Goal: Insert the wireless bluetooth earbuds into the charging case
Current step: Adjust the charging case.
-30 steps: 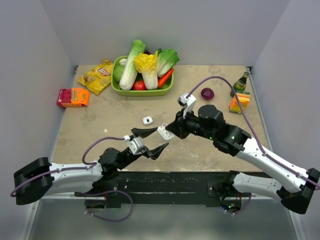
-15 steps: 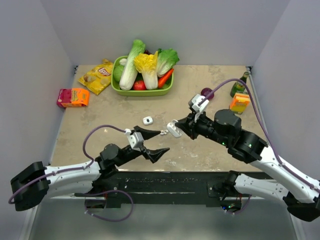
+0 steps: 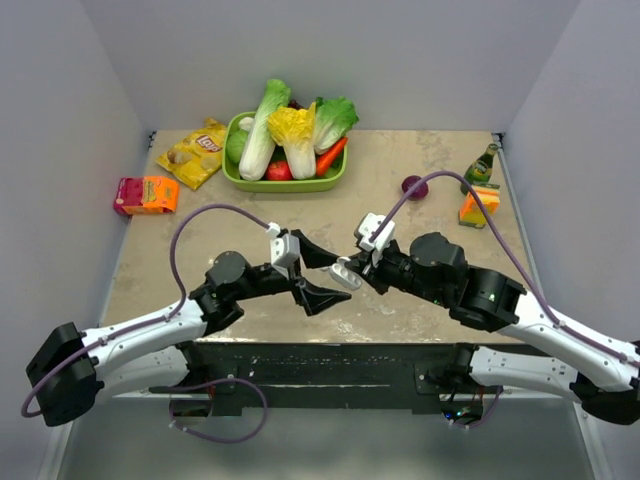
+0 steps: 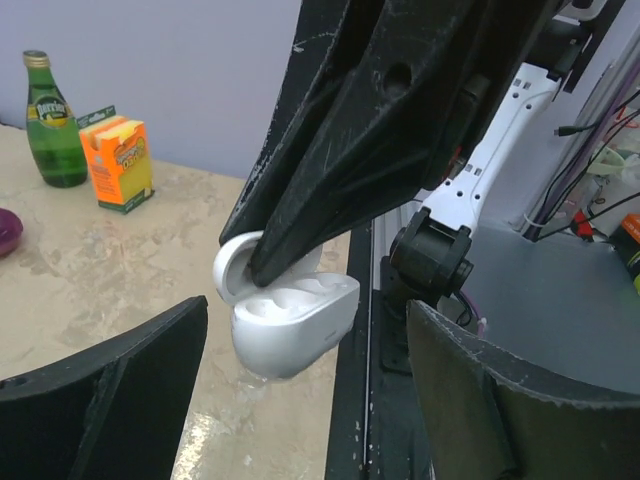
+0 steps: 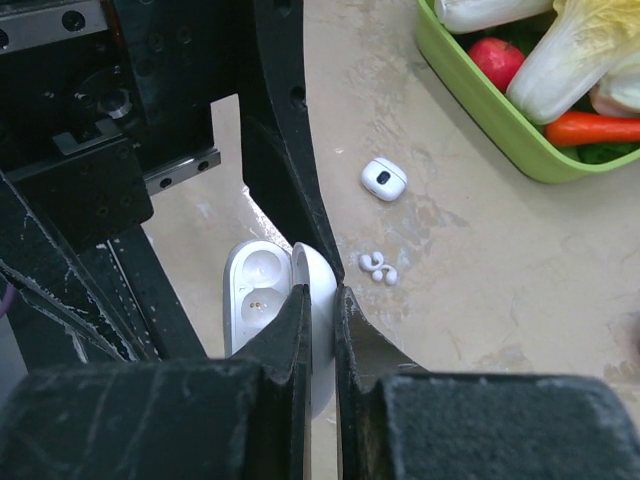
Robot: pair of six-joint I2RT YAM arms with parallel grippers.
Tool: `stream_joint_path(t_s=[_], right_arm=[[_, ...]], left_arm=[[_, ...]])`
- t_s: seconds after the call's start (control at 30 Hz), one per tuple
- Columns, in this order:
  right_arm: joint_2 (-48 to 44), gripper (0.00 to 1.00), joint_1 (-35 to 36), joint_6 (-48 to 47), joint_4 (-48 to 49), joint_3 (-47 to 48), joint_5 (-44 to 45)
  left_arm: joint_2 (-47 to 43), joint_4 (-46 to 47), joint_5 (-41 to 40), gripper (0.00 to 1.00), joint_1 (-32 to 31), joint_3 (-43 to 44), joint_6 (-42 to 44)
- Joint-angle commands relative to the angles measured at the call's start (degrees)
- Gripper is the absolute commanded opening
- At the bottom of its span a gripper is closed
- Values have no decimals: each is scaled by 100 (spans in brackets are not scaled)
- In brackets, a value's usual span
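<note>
Two tiny white plastic short-stemmed wireless bluetooth earbuds (image 5: 378, 267) lie touching each other on the beige stone-patterned tabletop (image 5: 480, 260). They are outside the small white rounded plastic charging case (image 5: 255, 292). In the right wrist view they sit at about 3 o'clock of it, near but apart. The case is open, its two wells showing.

The right end effector (image 5: 318, 296) is clamped on the raised lid, one black finger on each face. It holds the case toward the tabletop's 6 o'clock edge in the top view. The left end effector (image 3: 340, 278) has its jaws spread wide with nothing gripped. In the left wrist view its black fingers (image 4: 110, 390) flank the case at 8 and 4 o'clock, clear of it.

At 10 o'clock of the earbuds rests a second small white pebble-shaped pod (image 5: 383, 178) with a dark spot. Farther off toward 11 o'clock stands a lime-green plastic tray (image 3: 285, 183) of vegetables. A yellow chip bag (image 3: 195, 152) and a red-orange carton (image 3: 146, 194) lie toward 10 o'clock. A green glass bottle (image 3: 482, 165), an orange juice box (image 3: 478, 205) and a purple onion (image 3: 414, 187) sit toward 2 o'clock.
</note>
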Motion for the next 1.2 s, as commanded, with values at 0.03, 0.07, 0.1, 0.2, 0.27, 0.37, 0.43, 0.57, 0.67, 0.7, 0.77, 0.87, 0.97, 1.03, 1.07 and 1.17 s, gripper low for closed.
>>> stream_joint_path(t_s=[0.03,0.07,0.1,0.2,0.27,0.37,0.43,0.57,0.67,0.7,0.77,0.87,0.97,1.03,1.07,1.17], right_arm=[[-150,0,82,-162,86,50,343],[-150,0,91,-153,95,33,334],[-150,0,82,-153,103,24,352],[-176,0,82,-144,121,6,326],[-150,0,91,-153,121,-2,291],[-115,0,100,-135,130,-2,264],[-89,0,100,-135,139,-2,238],[-36,0,108,-118,165,6,176],[-27,0,117,-109,174,6,167],[-19,0,108,-109,174,-2,167],[-10,0,117,-109,174,6,158],[17,0,126,-109,165,-2,141],[8,0,144,-109,165,-2,150],[17,0,143,-100,174,-2,150],[8,0,144,-100,174,-2,141],[-10,0,144,-109,191,-29,106]], left_arm=[[338,-273,593,84,79,429,-143],[374,-194,637,84,79,447,-151],[409,-158,742,84,88,447,-152],[523,-88,883,81,96,430,-143],[541,87,945,79,105,386,-160],[471,316,972,78,131,298,-187],[444,369,945,78,140,298,-204],[471,334,954,79,175,350,-187],[488,396,1015,77,193,342,-169],[506,422,1033,76,202,333,-169],[506,562,1077,75,219,315,-169],[506,686,1147,73,255,289,-195],[567,695,1226,69,272,324,-187],[602,721,1262,63,290,324,-187],[611,738,1314,57,298,324,-195],[681,809,1411,47,325,333,-257]])
